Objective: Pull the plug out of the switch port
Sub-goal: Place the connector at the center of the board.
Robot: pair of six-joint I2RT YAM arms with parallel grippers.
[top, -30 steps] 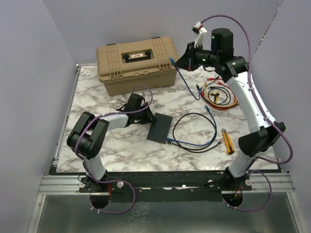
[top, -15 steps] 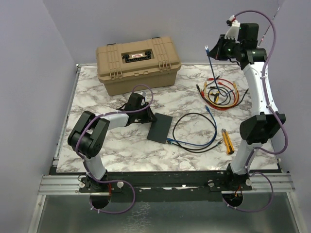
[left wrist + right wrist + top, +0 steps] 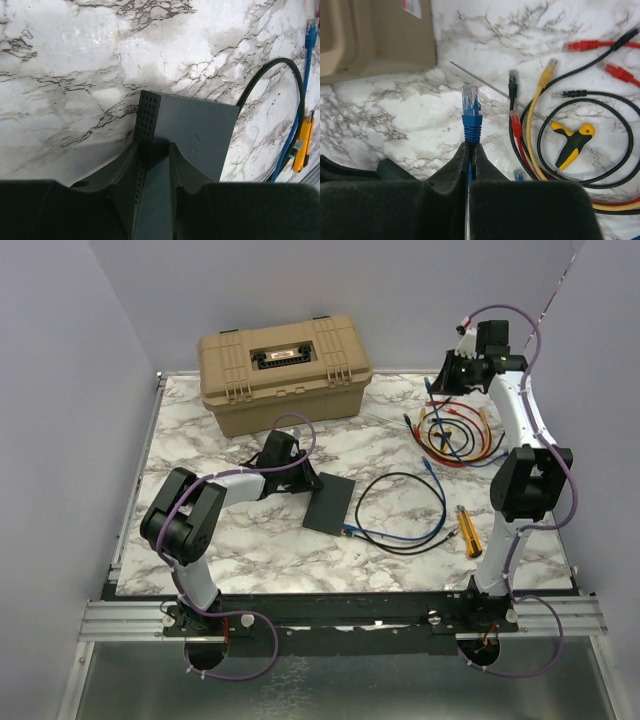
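Right wrist view shows the right gripper (image 3: 470, 148) pinched tight on the cable just behind the blue plug (image 3: 471, 112), free of any port, so the pull looks done; next it probably needs laying among the loose cables (image 3: 540, 95). The switch (image 3: 330, 504) lies well apart at mid-table, its edge clamped by the left gripper (image 3: 152, 160).

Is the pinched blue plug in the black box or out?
Out: blue plug sits bare in the right end effector, away from the switch.
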